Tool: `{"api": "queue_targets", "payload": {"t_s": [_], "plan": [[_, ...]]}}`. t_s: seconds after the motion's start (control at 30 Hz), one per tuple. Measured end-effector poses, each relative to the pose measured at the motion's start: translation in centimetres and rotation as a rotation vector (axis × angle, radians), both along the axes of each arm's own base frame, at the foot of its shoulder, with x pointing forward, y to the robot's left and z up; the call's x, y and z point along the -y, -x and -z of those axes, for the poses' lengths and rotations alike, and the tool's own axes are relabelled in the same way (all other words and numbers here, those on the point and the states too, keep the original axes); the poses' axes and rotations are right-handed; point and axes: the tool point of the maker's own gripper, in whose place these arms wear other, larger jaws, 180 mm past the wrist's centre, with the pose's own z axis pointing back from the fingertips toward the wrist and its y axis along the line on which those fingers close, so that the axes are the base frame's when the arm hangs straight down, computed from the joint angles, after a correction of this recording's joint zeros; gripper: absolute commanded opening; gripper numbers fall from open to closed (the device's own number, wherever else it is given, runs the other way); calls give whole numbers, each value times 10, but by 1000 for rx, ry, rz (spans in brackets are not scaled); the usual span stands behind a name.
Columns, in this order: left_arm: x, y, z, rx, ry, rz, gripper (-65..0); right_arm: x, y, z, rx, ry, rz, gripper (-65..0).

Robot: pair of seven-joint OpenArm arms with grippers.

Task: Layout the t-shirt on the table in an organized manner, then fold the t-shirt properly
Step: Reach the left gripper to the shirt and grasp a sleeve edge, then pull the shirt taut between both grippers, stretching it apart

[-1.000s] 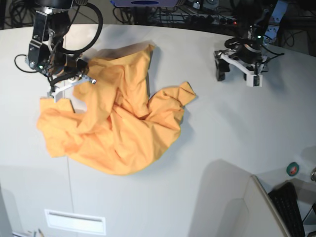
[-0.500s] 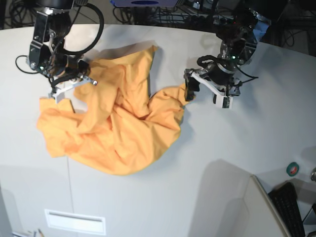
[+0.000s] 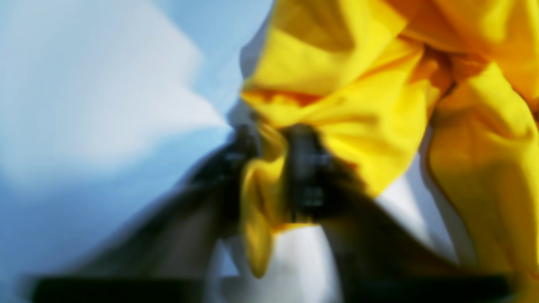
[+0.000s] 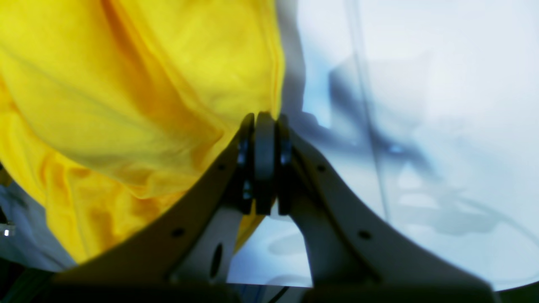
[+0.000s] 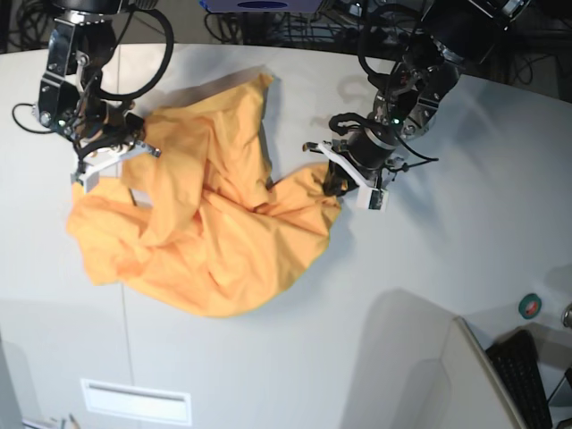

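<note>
The orange-yellow t-shirt lies crumpled on the white table, left of the middle. My left gripper is at the shirt's right corner. In the blurred left wrist view this gripper is closing on a bunched fold of the t-shirt. My right gripper is at the shirt's upper left edge. Seen from the right wrist, the gripper has its pads pressed together at the hem of the t-shirt. No lettering shows.
A dark seam line runs toward the front edge, beside a white rectangular label. At the lower right are a slanted panel, a black keyboard and a small green-and-red round thing. Cables crowd the back edge.
The left arm swung in from the back right to the shirt's right corner and its jaws began closing on the cloth. The right gripper shifted slightly left, dragging the upper left cloth along.
</note>
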Motion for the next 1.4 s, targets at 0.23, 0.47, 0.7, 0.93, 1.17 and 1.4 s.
{"api": "queue_targets", "payload": {"t_s": [0.23,0.47,0.7,0.93,1.17,1.4], "plan": [[-45,-11,-11,-174,8,-114,-650,26,-9,-15,43,66,-16,-650],[-122,-46,-63,-104,-147,-140,-650,47,-45,-62,189,144,-48,-650],[-149,-65,-72,-97,-196,-158,-650,82,-96,-82,247,215,-38,-650],[-155,-52,-52,-154,-200,-177,-650,101,-121,-41,162,173,19,-650],[-145,-35,-41,-180,-182,-166,-650,116,-124,-47,210,223,5,-506],[-143,-23,-33,-206,-183,-162,-650,106,-88,-70,301,290,-131,-461]]}}
